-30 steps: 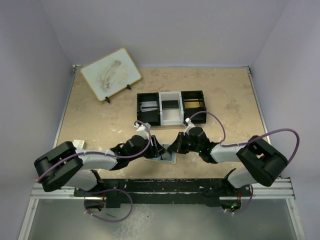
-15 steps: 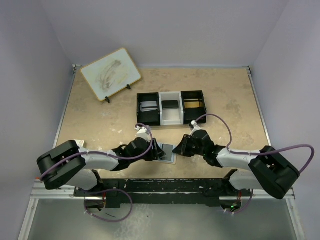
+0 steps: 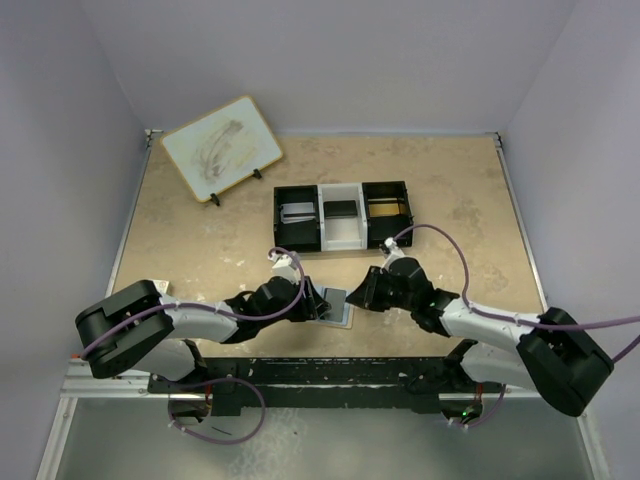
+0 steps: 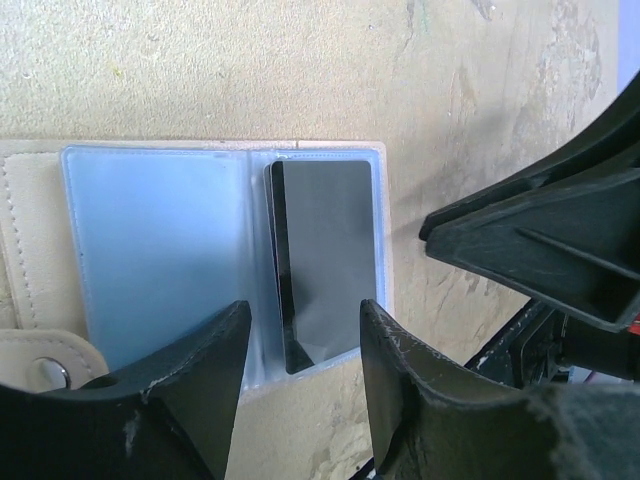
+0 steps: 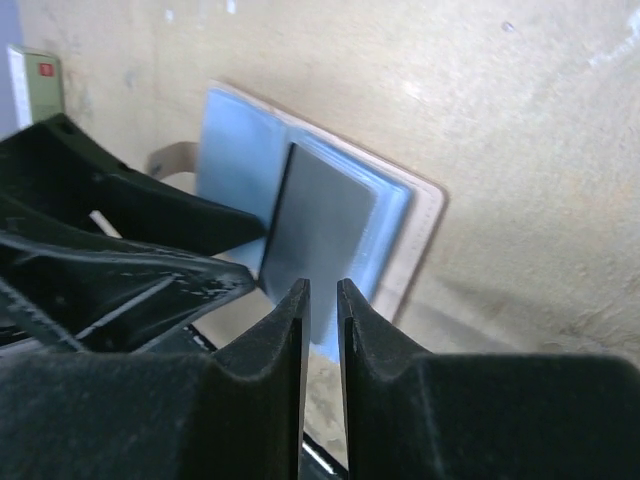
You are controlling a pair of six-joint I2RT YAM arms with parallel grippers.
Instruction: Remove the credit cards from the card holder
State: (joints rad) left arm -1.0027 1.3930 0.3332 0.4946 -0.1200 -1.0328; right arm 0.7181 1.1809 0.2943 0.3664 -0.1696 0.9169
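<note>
The card holder (image 4: 150,250) lies open and flat on the table, pale blue inside with a tan edge. A dark grey credit card (image 4: 325,250) sits in its right pocket, one long edge lifted a little. My left gripper (image 4: 305,320) is open, and its fingers straddle the holder's near edge below the card. My right gripper (image 5: 322,290) comes in from the other side, its jaws a narrow slit apart with nothing between them, the tips just short of the card's (image 5: 320,235) corner. From above, both grippers (image 3: 315,305) (image 3: 358,295) flank the holder (image 3: 340,318).
A black-and-white three-compartment tray (image 3: 342,240) stands behind the holder; it holds a silvery card (image 3: 296,212), a dark card (image 3: 341,210) and a tan item. A wood-framed whiteboard (image 3: 221,146) leans at the back left. A small red-and-white box (image 3: 157,287) lies by the left arm.
The right arm has stretched out to the right and its gripper has backed slightly off the holder, jaws parting a little. The left gripper has barely moved.
</note>
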